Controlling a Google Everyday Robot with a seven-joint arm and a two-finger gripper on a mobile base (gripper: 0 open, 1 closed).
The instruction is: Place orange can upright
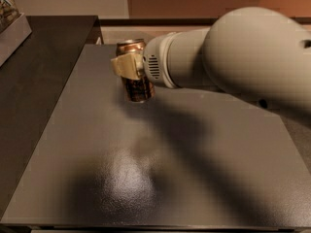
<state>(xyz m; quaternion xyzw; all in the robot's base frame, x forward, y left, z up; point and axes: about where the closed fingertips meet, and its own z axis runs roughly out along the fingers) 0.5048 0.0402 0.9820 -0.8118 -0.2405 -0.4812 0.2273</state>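
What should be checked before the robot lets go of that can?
1. Gripper holds the can: ok, it is shut around the can's middle.
2. Can upright: ok, top end up, with a slight lean.
3. Can's base resting on the table: cannot tell; it may hang above.
4. Can over the table, inside its edges: ok.
5. Arm away from the can's top: ok, it comes in from the side.
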